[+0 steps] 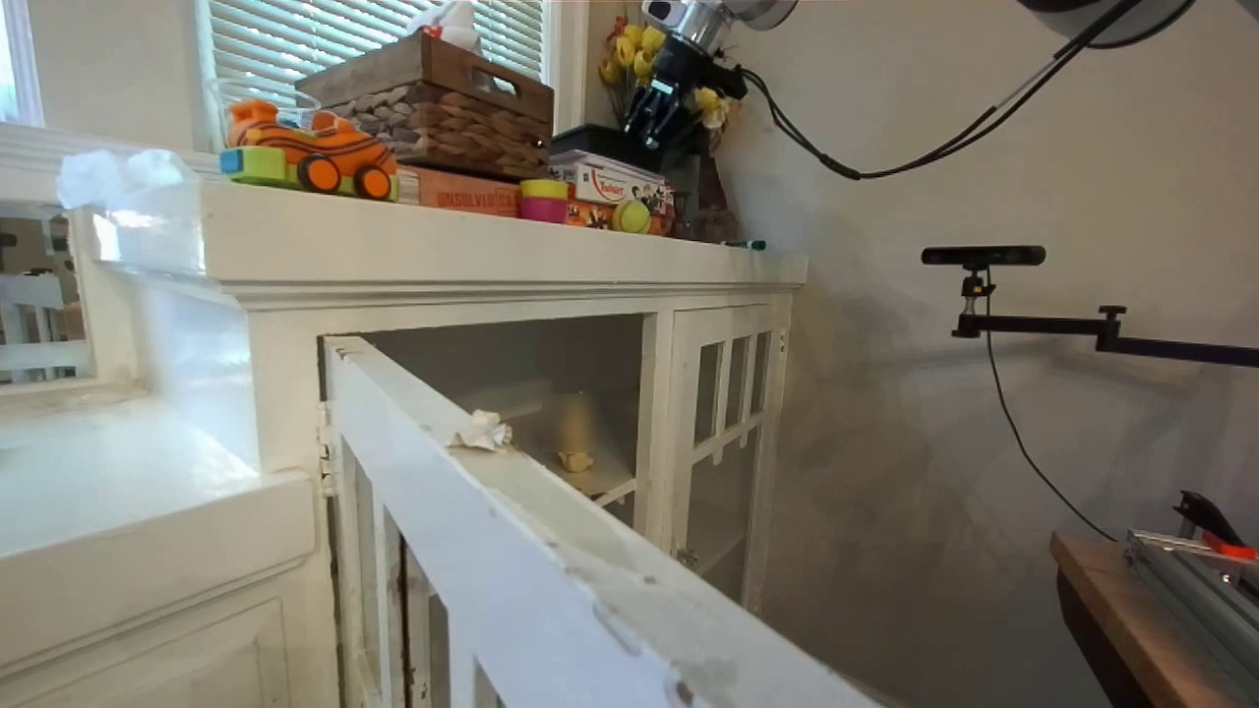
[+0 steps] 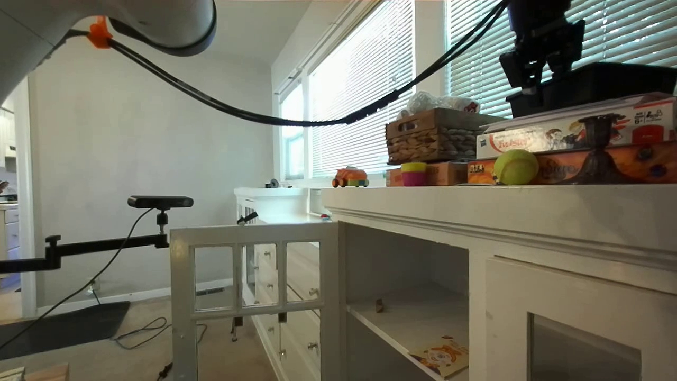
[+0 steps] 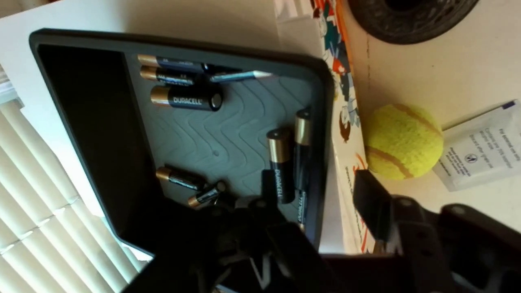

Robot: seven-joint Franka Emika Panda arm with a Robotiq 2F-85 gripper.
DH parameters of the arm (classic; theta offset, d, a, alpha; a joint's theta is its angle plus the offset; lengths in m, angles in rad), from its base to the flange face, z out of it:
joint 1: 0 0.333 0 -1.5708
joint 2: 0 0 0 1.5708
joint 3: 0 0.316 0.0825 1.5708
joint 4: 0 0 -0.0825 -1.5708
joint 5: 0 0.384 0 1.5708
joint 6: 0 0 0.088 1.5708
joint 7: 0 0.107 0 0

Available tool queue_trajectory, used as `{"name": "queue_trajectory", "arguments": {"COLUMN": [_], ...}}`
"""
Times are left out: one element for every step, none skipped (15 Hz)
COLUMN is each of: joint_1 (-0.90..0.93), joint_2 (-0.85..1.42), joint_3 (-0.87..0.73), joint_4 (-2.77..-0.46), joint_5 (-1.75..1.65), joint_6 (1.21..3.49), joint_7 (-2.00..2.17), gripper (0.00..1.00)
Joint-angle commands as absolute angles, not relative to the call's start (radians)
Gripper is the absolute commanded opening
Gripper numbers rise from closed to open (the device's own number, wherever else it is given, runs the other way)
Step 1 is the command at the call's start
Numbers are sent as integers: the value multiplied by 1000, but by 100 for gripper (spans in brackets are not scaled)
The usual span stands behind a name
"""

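A claw [image 3: 315, 183], spread wide and holding nothing, appears to straddle the right-hand wall of a black tray [image 3: 244, 59], left of centre in the wrist view. Pinching squarely and staying level should keep loose batteries [image 3: 185, 97] from rolling.
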State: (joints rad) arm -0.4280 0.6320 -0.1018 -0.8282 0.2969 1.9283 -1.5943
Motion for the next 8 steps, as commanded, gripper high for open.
{"name": "queue_trajectory", "arguments": {"joint_1": [-433,-433,-433,-431,-431,-430,-428,-425], "joint_2": [683,689,693,697,700,704,707,705], "joint_3": [-103,-104,-105,-107,-108,-110,-113,-116], "joint_4": [-734,-724,-718,-711,-704,-696,-690,-687], "joint_5": [285,284,284,281,280,278,276,273], "joint_6": [1881,1875,1872,1869,1868,1863,1857,1854], "joint_7": [-1607,-1607,-1607,-1604,-1604,-1601,-1597,-1593], "gripper": [22,16,8,2,0,0,1,3]}}
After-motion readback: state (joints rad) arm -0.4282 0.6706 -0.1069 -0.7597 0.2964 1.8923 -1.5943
